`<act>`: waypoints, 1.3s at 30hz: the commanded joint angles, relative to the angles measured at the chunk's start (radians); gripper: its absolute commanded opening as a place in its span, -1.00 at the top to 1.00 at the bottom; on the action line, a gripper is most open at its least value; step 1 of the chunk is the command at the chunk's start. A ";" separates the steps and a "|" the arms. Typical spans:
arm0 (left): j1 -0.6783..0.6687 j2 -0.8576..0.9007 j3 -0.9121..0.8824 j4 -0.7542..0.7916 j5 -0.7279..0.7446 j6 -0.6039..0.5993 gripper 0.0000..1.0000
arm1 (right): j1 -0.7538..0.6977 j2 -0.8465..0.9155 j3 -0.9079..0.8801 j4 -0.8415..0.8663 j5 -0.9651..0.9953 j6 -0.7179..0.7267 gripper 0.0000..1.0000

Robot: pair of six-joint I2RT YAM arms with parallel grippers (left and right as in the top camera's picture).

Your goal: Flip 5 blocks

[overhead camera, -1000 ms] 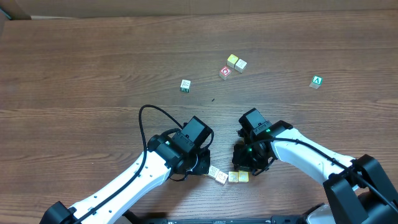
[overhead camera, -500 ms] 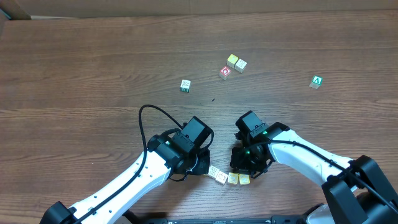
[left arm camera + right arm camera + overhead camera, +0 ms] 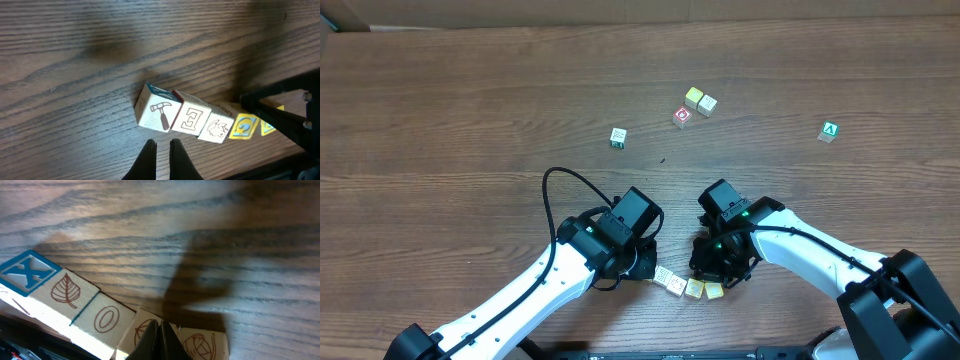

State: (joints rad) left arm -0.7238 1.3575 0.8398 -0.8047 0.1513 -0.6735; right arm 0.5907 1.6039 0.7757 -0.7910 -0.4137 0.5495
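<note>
Blocks, i.e. tiny cream-faced wooden cubes w/ printed marks (image 3: pixel 192 119), are sitting in one touching row near the front edge of the brown wood-grain desk (image 3: pixel 470 120), btw both arms. Row's long axis is running crosswise just ahead of the left tool (image 3: pixel 162 146), tips pinched together, empty. Also pinched together, the right tool (image 3: pixel 160 330) is sitting over the row's other end, so imo it's nearer.

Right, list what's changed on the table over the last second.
The right gripper, shut, slid slightly left and toward the near edge, nudging the two yellowish blocks under it a touch nearer that edge. Nothing was grasped or released. The left gripper, also shut, the hammer block, the red-marked cube and the green A cube stayed put.
</note>
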 commanded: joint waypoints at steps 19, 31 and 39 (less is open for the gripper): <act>0.005 -0.006 0.023 0.002 -0.093 0.023 0.91 | 0.006 0.001 -0.004 -0.029 -0.052 0.031 0.92; 0.005 -0.006 0.023 0.006 -0.111 0.023 0.91 | 0.006 0.001 -0.004 -0.018 -0.059 0.057 0.92; 0.005 -0.006 0.023 0.011 -0.111 0.024 0.92 | -0.065 -0.005 0.065 -0.016 0.061 0.105 0.92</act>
State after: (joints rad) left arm -0.7238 1.3575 0.8398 -0.7963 0.0620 -0.6735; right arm 0.5659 1.6039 0.7834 -0.8074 -0.4164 0.6331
